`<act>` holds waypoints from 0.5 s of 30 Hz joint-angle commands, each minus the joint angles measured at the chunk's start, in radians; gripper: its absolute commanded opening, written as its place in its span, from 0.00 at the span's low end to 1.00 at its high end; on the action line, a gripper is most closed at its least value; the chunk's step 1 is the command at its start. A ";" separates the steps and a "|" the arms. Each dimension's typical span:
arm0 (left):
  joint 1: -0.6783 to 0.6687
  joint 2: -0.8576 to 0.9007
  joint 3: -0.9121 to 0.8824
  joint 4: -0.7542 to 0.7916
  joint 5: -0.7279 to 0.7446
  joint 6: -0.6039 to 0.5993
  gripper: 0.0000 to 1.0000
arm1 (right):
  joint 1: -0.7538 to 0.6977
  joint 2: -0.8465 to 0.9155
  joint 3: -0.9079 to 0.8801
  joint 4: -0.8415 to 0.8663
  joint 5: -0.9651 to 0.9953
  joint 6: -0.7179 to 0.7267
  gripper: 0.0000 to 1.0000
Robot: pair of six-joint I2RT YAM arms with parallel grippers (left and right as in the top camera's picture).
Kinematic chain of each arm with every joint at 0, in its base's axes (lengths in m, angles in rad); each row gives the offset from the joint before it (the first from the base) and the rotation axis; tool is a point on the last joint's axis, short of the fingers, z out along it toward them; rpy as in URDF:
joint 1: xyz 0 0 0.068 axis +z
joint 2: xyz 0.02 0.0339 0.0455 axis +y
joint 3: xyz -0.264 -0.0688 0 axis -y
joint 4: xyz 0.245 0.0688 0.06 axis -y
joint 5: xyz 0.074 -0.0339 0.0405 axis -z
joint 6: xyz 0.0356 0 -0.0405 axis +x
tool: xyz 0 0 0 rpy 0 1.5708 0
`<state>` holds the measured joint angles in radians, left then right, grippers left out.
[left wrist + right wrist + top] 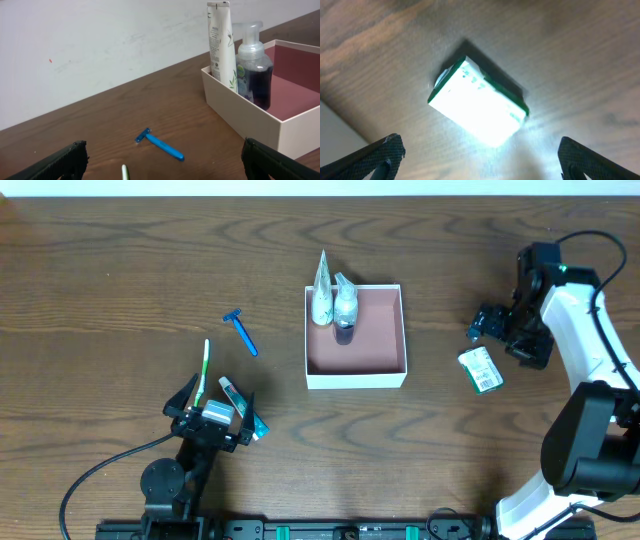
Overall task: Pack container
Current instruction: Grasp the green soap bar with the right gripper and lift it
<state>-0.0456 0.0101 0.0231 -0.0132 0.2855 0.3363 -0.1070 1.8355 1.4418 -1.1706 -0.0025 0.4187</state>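
The container (pixel 356 378) is a white square box with a pinkish-brown inside at the table's middle. A white tube (pixel 321 292) and a pump bottle (pixel 345 306) stand upright in its back left corner. The left wrist view also shows the container (pixel 245 116), tube (pixel 221 45) and bottle (pixel 253 67). My left gripper (pixel 215 404) (pixel 165 166) is open and empty, near the front left. A blue razor (pixel 241 332) (pixel 161 144) lies ahead of it. My right gripper (pixel 505 330) (pixel 480 150) is open above a green and white box (pixel 480 369) (pixel 477 102) on the table.
A green and white toothbrush (pixel 203 370) lies by the left gripper, its tip showing in the left wrist view (pixel 125 173). A small white and teal tube (pixel 240 406) lies beside the left gripper. A black cable (pixel 95 470) runs at the front left.
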 commanded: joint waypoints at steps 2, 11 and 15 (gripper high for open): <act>0.006 -0.005 -0.019 -0.032 0.017 -0.009 0.98 | -0.007 -0.006 0.023 -0.075 0.013 0.061 0.99; 0.006 -0.005 -0.019 -0.032 0.017 -0.009 0.98 | 0.017 -0.006 -0.074 0.066 0.014 -0.095 0.99; 0.006 -0.005 -0.019 -0.032 0.017 -0.009 0.98 | 0.023 -0.006 -0.135 0.227 0.013 -0.298 0.99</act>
<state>-0.0456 0.0101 0.0231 -0.0132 0.2859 0.3363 -0.0959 1.8351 1.3441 -0.9936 -0.0002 0.3122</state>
